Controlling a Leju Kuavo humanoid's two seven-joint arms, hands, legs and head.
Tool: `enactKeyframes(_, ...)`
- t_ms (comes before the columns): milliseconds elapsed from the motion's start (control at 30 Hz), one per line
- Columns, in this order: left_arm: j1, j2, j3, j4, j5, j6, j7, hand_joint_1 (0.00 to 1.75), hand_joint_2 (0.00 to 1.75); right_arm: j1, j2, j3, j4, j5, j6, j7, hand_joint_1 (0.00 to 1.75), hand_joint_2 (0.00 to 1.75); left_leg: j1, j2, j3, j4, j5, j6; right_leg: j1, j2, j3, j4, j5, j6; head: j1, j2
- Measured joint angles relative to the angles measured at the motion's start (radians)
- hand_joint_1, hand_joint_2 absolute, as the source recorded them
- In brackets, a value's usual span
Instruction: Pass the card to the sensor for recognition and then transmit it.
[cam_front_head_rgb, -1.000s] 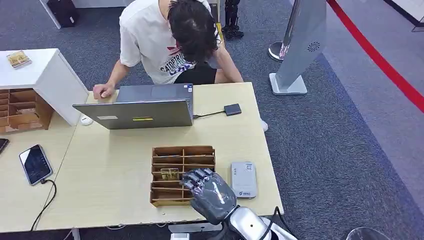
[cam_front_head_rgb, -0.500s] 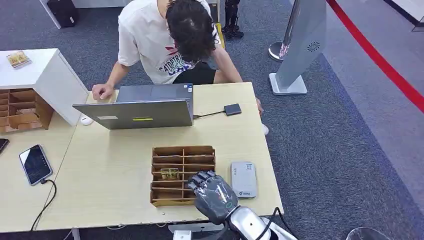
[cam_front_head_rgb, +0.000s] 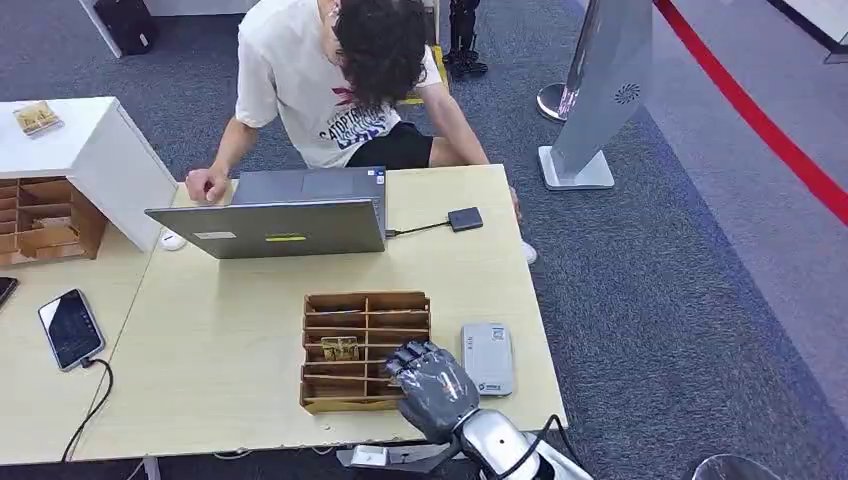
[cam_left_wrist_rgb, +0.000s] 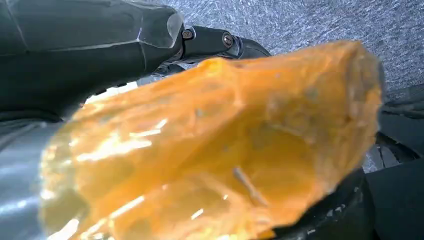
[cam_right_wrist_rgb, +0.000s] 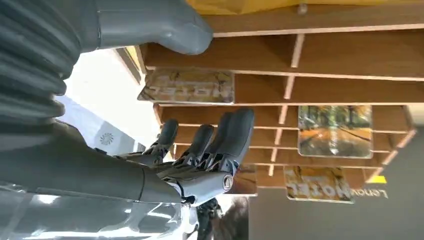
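The counter (cam_front_head_rgb: 220, 370) spreads out ahead of the right robot hand (cam_front_head_rgb: 432, 382), which hangs over its near edge. Far across it from the robot hand sit an open laptop (cam_front_head_rgb: 275, 225) and a person (cam_front_head_rgb: 330, 80) leaning over it. Just to the left of the robot hand, almost under its fingertips, stands the wooden card rack (cam_front_head_rgb: 350, 345), a grid of shallow slots. Just to its right lies the flat grey sensor (cam_front_head_rgb: 487, 358), with the rack and sensor close on either side of the robot hand.

The card (cam_front_head_rgb: 340, 348) rests in a middle slot of the rack, a little ahead and left of the robot hand, not yet touched. In the right wrist view several printed cards (cam_right_wrist_rgb: 335, 131) stand in the slots beyond the fingers (cam_right_wrist_rgb: 227, 137), which are curled loosely and apart, the thumb (cam_right_wrist_rgb: 165, 25) standing well clear; the robot hand has hold of nothing.

The card looks thin, light, stiff and glossy, so it will likely slip under a loose pinch and bend little. Standing up above the slot walls, it is best taken at a free edge, thumb against fingertip, then lifted straight out.

The left wrist view is blocked by a blurred orange shape, so I cannot tell how the left robot hand stands.
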Motion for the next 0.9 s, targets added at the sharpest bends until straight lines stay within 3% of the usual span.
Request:
enactKeyframes(100, 0.000, 0.000, 0.000, 0.000, -0.004, 0.000, 0.001, 0.00, 0.00, 0.002, 0.005, -0.009, 0.010, 0.006, 0.000, 0.001, 1.19, 1.75, 0.000, 0.000, 0.000, 0.000, 0.000, 0.000, 0.000, 0.000, 0.000, 0.000, 0.000, 0.000, 0.000, 0.000)
enactKeyframes(233, -0.002, 0.000, 0.003, 0.000, -0.008, 0.000, 0.001, 0.00, 0.00, 0.002, 0.013, -0.026, 0.024, 0.015, -0.001, 0.002, 1.19, 1.75, 0.000, 0.000, 0.000, 0.000, 0.000, 0.000, 0.000, 0.000, 0.000, 0.000, 0.000, 0.000, 0.000, 0.000)
enactKeyframes(267, -0.002, 0.000, 0.005, 0.000, -0.009, 0.000, 0.001, 0.00, 0.00, 0.002, 0.015, -0.029, 0.026, 0.015, -0.001, 0.004, 1.45, 1.75, 0.000, 0.000, 0.000, 0.000, 0.000, 0.000, 0.000, 0.000, 0.000, 0.000, 0.000, 0.000, -0.001, 0.000)
enactKeyframes(433, -0.002, 0.000, 0.006, 0.000, -0.011, -0.001, 0.001, 0.00, 0.00, 0.003, 0.019, -0.040, 0.031, 0.018, -0.003, 0.004, 1.75, 1.75, 0.000, 0.000, 0.000, 0.000, 0.000, 0.000, 0.000, 0.000, 0.000, 0.000, 0.000, 0.000, 0.000, 0.000)
enactKeyframes(900, -0.002, 0.000, 0.008, 0.000, -0.017, 0.000, 0.001, 0.00, 0.00, 0.009, 0.033, -0.074, 0.043, 0.028, -0.002, 0.005, 1.75, 1.75, 0.000, 0.000, 0.001, 0.000, 0.000, 0.000, 0.000, 0.000, 0.000, 0.000, 0.000, 0.000, 0.000, 0.000)
